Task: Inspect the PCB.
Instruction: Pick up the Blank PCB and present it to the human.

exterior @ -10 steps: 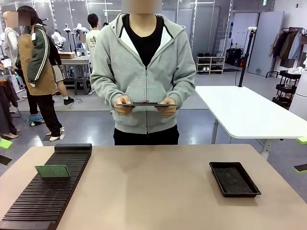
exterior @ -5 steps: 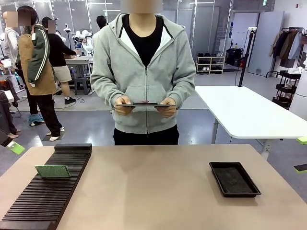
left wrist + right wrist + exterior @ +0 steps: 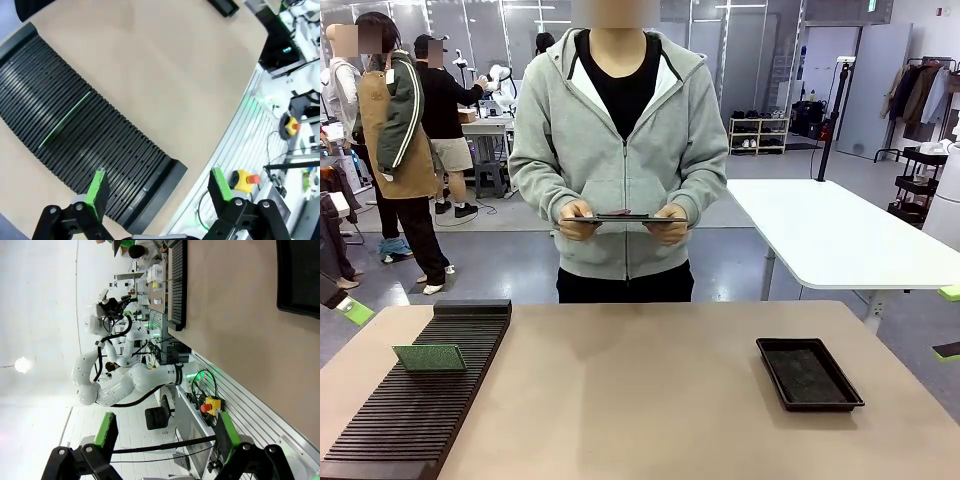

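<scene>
Standing on its long edge in a slot of the black slotted rack, the PCB sits at the left side of the table, toward 9 o'clock from the table's middle in the front view. Its broad pale-green face is turned to the camera and its long axis runs 9 to 3 o'clock.

The left gripper is spread wide with nothing between its pads. In the left wrist view the board shows edge-on as a thin green line at about 10 o'clock from that gripper. There its long axis runs from between 1 and 2 o'clock down to between 7 and 8, while the gripper's fingers span 9 to 3. By that, the wrist would likely need to roll so that each pad meets one face of the board.

The right gripper is also wide and empty, with the black tray at about 1 o'clock, well apart from the PCB. The left arm looks the nearer one.
</scene>
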Robot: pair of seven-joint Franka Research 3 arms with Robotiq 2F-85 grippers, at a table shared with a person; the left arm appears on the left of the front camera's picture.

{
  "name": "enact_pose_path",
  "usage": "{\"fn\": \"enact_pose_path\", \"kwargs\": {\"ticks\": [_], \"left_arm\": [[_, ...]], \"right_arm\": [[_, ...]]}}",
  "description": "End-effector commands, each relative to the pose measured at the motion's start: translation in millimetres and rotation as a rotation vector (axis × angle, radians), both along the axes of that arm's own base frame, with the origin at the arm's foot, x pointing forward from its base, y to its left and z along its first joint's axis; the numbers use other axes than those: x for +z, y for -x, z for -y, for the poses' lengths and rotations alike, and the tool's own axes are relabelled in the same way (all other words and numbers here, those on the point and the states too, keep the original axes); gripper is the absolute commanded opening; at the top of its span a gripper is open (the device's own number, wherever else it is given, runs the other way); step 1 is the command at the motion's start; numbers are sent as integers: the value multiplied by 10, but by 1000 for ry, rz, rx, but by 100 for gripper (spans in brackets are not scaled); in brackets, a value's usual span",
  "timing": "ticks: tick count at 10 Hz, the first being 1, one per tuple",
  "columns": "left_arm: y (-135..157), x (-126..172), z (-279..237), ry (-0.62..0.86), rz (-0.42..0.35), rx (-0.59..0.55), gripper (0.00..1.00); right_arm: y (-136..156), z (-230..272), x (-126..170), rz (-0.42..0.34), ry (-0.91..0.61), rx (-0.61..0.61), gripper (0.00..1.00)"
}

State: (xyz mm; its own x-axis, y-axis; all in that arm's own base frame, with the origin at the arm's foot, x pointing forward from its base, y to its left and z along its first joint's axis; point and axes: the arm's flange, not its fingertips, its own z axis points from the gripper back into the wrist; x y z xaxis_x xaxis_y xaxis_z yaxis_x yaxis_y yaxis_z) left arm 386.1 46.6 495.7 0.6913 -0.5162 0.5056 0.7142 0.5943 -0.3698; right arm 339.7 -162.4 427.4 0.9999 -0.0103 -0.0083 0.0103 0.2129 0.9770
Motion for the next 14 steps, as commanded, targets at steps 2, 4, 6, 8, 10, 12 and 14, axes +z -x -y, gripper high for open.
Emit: {"fn": "enact_pose_path", "kwargs": {"ticks": [2,4,6,8,10,12,14], "left_arm": [[-262,-13,-24,-114,103,-85,100],[-509,-105,19,-211,228,-224,100],[-612,-209,80,-312,285,-329,100],[-622,-339,116,-437,352,-417,100],[-679,-487,161,-526,404,-417,100],[-688,-617,216,-592,422,-432,100],[-646,-781,223,-609,429,-445,100]], "right_arm": [[-13,4,14,-4,2,-2,100],[-13,4,14,-4,2,-2,100],[-13,4,14,-4,2,-2,100],[-13,4,14,-4,2,-2,100],[-13,4,14,-4,2,-2,100],[-13,4,14,-4,2,-2,100],[-13,4,14,-4,2,-2,100]]}}
